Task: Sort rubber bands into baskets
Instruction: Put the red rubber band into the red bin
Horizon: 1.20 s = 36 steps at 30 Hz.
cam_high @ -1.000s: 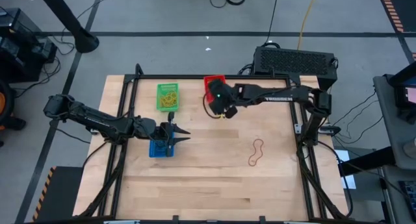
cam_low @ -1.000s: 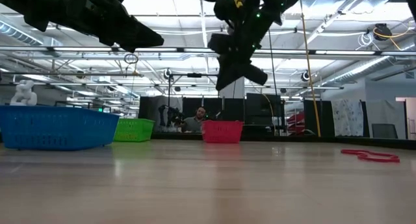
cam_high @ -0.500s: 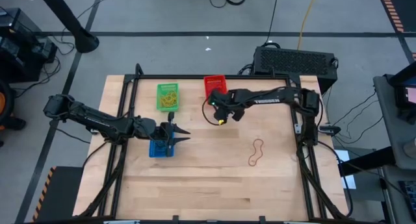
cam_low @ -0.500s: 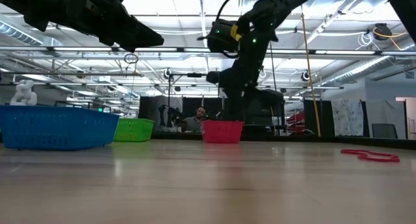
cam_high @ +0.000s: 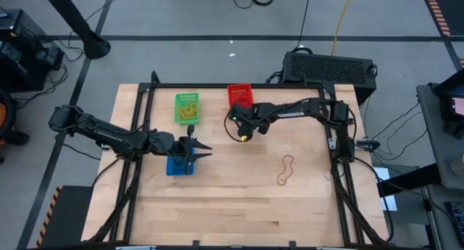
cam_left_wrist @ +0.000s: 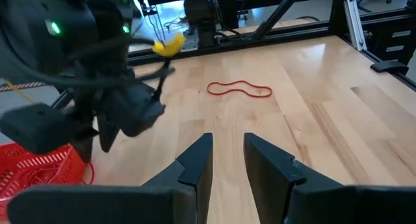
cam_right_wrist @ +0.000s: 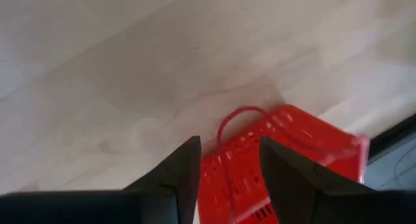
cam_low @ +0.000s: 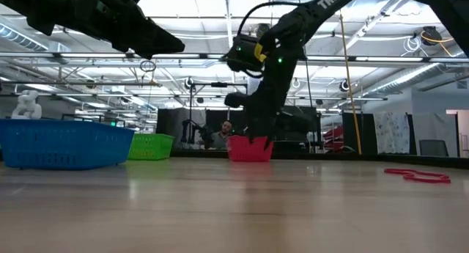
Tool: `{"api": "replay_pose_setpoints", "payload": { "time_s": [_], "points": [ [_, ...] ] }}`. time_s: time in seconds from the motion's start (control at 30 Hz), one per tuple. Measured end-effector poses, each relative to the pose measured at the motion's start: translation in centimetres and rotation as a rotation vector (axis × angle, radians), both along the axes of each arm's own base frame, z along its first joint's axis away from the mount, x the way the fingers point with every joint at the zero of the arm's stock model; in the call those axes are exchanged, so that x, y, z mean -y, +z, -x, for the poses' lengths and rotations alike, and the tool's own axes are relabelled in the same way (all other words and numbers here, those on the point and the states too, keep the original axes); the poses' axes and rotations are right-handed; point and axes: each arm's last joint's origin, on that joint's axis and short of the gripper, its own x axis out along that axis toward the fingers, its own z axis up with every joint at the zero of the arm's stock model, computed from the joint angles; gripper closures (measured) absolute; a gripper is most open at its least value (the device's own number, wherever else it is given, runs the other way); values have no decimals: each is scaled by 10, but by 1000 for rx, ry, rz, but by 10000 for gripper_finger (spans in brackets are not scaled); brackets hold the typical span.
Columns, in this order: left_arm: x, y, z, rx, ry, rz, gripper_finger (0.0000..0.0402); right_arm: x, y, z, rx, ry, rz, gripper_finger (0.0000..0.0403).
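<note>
A: Since a second ago the right gripper (cam_high: 242,131) has swung down and toward the desk's near edge, now low at the red basket (cam_high: 240,95); the left arm hasn't budged.

B: Right gripper's state?

A: Fingers (cam_right_wrist: 185,169) spread, nothing between them. A red band (cam_right_wrist: 235,120) hangs over the red basket's rim, partly out on the wood. Looks like it just let go, and the drop landed sloppy.

B: Go near to far then.

A: Near half of the desk (cam_high: 217,221): nothing on it. Toward the right edge, a red rubber band (cam_high: 287,170) lies loose, twisted into a figure-eight, well apart from every basket. Mid-desk near the left edge, the left gripper (cam_high: 204,150) hovers over the blue basket (cam_high: 179,166), fingers (cam_left_wrist: 195,160) parted with nothing held. Far edge: green basket (cam_high: 187,108) with yellowish bands in it, red basket just beside it.

B: Progress?

A: Mostly done, I'd judge. Only that one loose band shows on the desk, plus the draped one may need a nudge inside. Blue basket's contents can't be made out.
</note>
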Motion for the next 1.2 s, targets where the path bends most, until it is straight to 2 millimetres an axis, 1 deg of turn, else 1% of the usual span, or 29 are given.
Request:
{"api": "replay_pose_setpoints", "payload": {
  "time_s": [0.13, 0.23, 0.3, 0.4, 0.53, 0.63, 0.77, 0.8, 0.93, 1.03, 1.2],
  "points": [
    [0, -1, 0, -14, 1, -3, 306, 2, -11, -5, -19, 28, 50, 253],
    [0, -2, 1, -22, 2, -5, 306, 4, -23, -7, -67, 58, 77, 256],
    [0, -2, 1, -21, 4, -6, 306, 6, -31, -9, -97, 58, 136, 260],
    [0, -2, 1, -21, 3, -8, 306, 10, -35, -10, -125, 49, 213, 266],
    [0, -2, 1, -22, 4, -9, 306, 13, -40, -9, -160, 40, 251, 280],
    [0, -2, 1, -22, 4, -10, 306, 14, -39, -9, -156, 34, 260, 308],
    [0, -2, 1, -23, 4, -10, 306, 11, -39, -10, -159, 38, 265, 382],
    [0, -2, 1, -22, 4, -10, 306, 8, -39, -11, -156, 44, 266, 392],
    [0, -2, 1, -23, 4, -10, 306, -3, -38, -17, -75, 2, 247, 400],
    [0, -2, 1, -24, 4, -10, 306, -13, -30, -17, -26, -22, 197, 401],
    [0, -2, 1, -25, 4, -10, 306, -25, -3, -17, 110, -70, 132, 402]
  ]
}}
